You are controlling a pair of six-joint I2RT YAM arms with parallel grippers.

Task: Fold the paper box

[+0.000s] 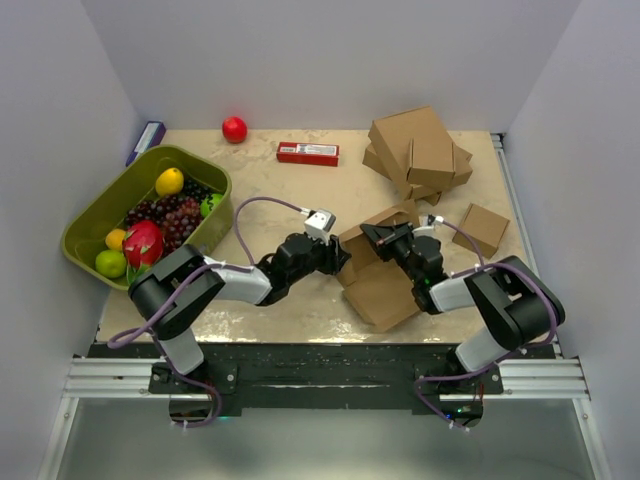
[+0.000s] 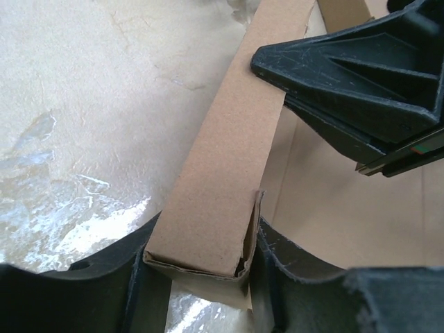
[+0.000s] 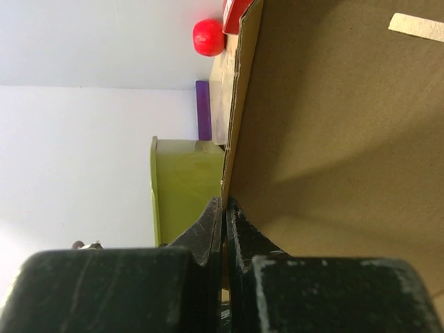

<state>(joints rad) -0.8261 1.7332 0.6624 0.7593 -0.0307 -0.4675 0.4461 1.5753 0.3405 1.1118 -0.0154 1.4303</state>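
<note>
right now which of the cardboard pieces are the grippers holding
The part-folded paper box at front centre; the stacked boxes and small box lie apart.

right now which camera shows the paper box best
Top external: the whole paper box shows, partly folded, left end effector and right end effector on it. Left wrist shows only one raised wall between its fingers; right wrist only a pinched edge and brown panel.

In the top view the box (image 1: 388, 295) is partly covered by the left gripper (image 1: 343, 256) and right gripper (image 1: 372, 237). In the right wrist view it is cut off top and right — the bin (image 3: 182, 187) half hidden behind.
</note>
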